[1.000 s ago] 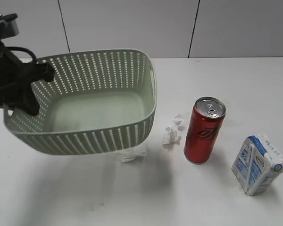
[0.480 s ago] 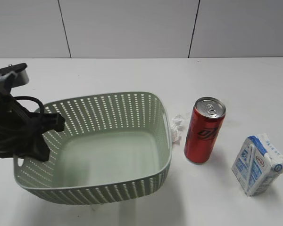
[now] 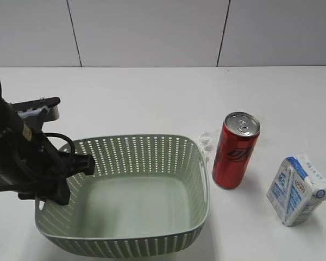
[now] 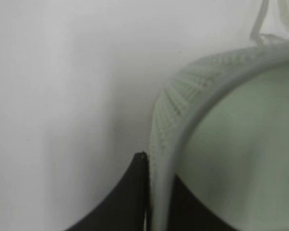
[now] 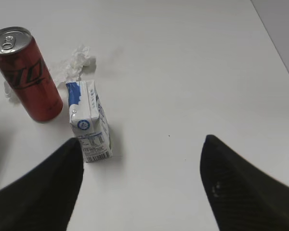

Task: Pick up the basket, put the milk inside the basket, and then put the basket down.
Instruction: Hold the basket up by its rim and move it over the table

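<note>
Basket [image 3: 125,196] at table's left front, my left gripper [image 3: 65,176] clamped on its left wall, one finger each side. Crumpled tissue [image 3: 205,142], then red soda can [image 3: 234,150], upright. Milk [image 3: 298,189] far right, standing. My right gripper [image 5: 142,187] spread wide off to the right of milk, holding nothing.

The matte black left robot arm [image 3: 22,163] is made of blocky dark segments, and a looped black cable [image 3: 62,142] runs along it. On its top sits a light grey flat bracket [image 3: 41,107], which seems to carry small screws, but they are too small to tell. The black, smooth, tapered fingers [image 5: 241,190] of the right gripper have slightly glossy surfaces with rounded edges.
</note>
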Robot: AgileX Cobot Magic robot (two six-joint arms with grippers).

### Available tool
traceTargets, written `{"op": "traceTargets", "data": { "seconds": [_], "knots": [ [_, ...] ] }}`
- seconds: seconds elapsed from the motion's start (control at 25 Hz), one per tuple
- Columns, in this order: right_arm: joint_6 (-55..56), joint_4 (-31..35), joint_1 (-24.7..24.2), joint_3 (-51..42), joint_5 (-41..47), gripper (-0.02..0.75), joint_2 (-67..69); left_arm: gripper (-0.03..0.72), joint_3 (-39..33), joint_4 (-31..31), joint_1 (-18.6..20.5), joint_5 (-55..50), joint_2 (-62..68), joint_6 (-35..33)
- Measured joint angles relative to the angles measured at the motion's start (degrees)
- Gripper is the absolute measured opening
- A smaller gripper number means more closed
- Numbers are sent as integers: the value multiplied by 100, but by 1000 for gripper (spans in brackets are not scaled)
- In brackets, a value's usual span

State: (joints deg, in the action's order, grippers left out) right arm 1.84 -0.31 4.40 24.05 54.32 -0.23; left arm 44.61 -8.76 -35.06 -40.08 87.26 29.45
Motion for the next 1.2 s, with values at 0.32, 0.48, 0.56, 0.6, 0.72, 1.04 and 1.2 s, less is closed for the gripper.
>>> {"op": "traceTargets", "data": {
  "seconds": [0.32,0.48,0.56,0.6,0.72,1.04,1.2],
  "knots": [
    [139,31,0,344,-142,590,1576,3,0,57,0,12,0,2],
    [187,31,0,605,-473,590,2863,3,0,130,0,-44,0,-2],
    [193,31,0,746,-629,590,3540,3,0,193,0,-57,0,-2],
    [198,31,0,811,-699,590,3913,3,0,220,0,-57,0,-2],
    [144,121,0,975,-974,590,4943,3,0,232,0,-57,0,-2],
    [-134,320,0,1544,-1784,557,7377,3,0,326,0,-57,0,-2],
    [-140,307,0,1776,-2067,503,8366,3,0,332,0,-52,0,-2]
  ]
}}
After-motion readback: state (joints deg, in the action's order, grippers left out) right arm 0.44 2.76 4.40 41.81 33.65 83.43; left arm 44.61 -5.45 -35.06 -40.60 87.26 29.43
